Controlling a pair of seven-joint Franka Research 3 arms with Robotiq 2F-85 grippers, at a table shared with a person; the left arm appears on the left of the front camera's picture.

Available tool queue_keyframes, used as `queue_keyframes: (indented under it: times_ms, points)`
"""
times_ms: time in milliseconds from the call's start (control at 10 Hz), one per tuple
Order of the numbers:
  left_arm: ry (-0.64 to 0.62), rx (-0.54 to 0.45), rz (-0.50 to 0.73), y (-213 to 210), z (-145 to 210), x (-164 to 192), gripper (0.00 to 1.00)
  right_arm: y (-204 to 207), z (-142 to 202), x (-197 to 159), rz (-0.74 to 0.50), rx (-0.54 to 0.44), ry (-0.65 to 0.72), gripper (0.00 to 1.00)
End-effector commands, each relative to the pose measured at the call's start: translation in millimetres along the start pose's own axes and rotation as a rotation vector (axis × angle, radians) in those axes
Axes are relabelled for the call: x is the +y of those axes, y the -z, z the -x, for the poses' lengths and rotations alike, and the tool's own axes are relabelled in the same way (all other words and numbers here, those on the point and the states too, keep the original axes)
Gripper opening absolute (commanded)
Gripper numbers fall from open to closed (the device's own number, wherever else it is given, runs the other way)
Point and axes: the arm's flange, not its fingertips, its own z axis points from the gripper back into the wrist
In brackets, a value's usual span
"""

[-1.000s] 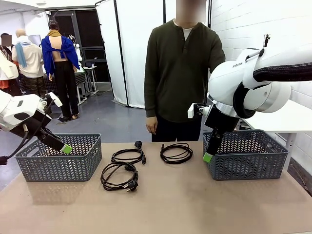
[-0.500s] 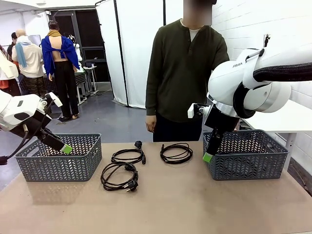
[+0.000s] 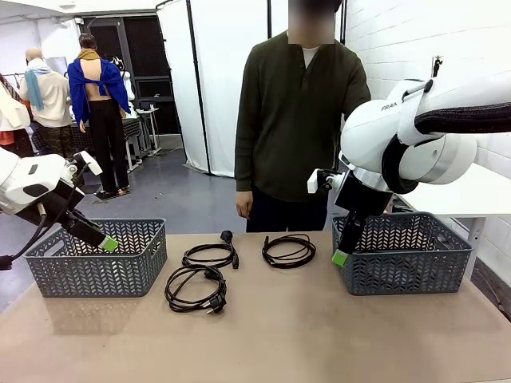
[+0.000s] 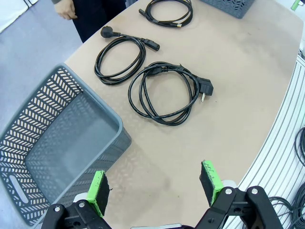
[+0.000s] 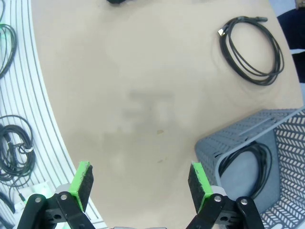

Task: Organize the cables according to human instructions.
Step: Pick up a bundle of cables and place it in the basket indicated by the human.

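Observation:
Three coiled black cables lie on the tan table: one at mid-left [image 3: 209, 255] [image 4: 120, 57], one nearer the front with a plug [image 3: 196, 290] [image 4: 164, 93], and one toward the right [image 3: 289, 250] [image 4: 169, 10] [image 5: 252, 47]. In the right wrist view, another cable [image 5: 262, 151] rests inside the right grey basket [image 3: 403, 271] [image 5: 209, 143]. My left gripper [image 3: 108, 243] [image 4: 153, 183] hangs open above the left grey basket [image 3: 96, 275] [image 4: 95, 102]. My right gripper [image 3: 341, 257] [image 5: 140, 183] is open beside the right basket's left wall. The human [image 3: 299, 120] stands at the far side, one hand [image 3: 243, 205] hanging by the thigh.
The table's near edge runs along an aluminium frame [image 5: 28, 71] with spare cords below it. The stretch of table between the two baskets in front of the coils is bare. A white curtain and other figures stand far behind.
The human has shifted a little at the far side of the table. Both arms and the cables have stayed where they were.

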Motion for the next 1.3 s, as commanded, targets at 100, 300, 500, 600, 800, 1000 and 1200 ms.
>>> queue_keyframes:
  times_ms: [100,300,500,600,800,1000,1200]
  points:
    - [-0.013,0.0,-0.003,0,0,1,1.0,-1,-17,-10,-0.02,0.01,0.117,1.0]
    - [-0.013,0.0,-0.003,0,0,1,1.0,0,-47,-26,-0.015,0.006,0.196,1.0]
    - [-0.013,0.0,-0.003,0,0,1,1.0,10,-79,-46,0.017,0.013,0.273,1.0]
    - [-0.013,0.0,-0.003,0,0,1,1.0,20,-92,-56,0.03,0.028,0.311,1.0]
    - [-0.013,0.0,-0.003,0,0,1,1.0,44,-118,-76,0.072,0.054,0.387,1.0]
    - [-0.013,0.0,-0.003,0,0,1,1.0,64,-138,-93,0.095,0.057,0.438,1.0]
    - [-0.013,0.0,-0.003,0,0,1,1.0,78,-147,-103,0.094,0.066,0.452,1.0]
